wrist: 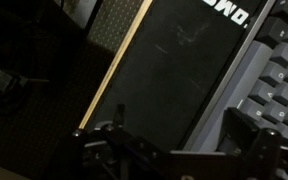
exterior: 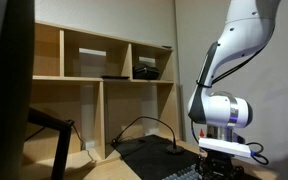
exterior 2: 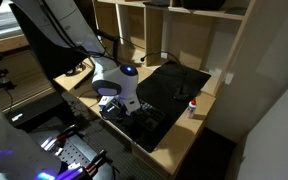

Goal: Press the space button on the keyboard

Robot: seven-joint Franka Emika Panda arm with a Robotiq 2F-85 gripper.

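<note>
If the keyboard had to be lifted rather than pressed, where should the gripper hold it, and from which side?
Probably the edge away from the black pad, with the jaws coming in level to pinch top and underside. The keyboard lies flat and looks too broad to span from above. In the wrist view the pad sits close along its other edge, leaving little room there.

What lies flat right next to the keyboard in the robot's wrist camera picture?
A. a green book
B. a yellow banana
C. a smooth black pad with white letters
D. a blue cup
C: in the wrist view a smooth black pad with white letters near its top edge lies flat alongside the keyboard.
</note>
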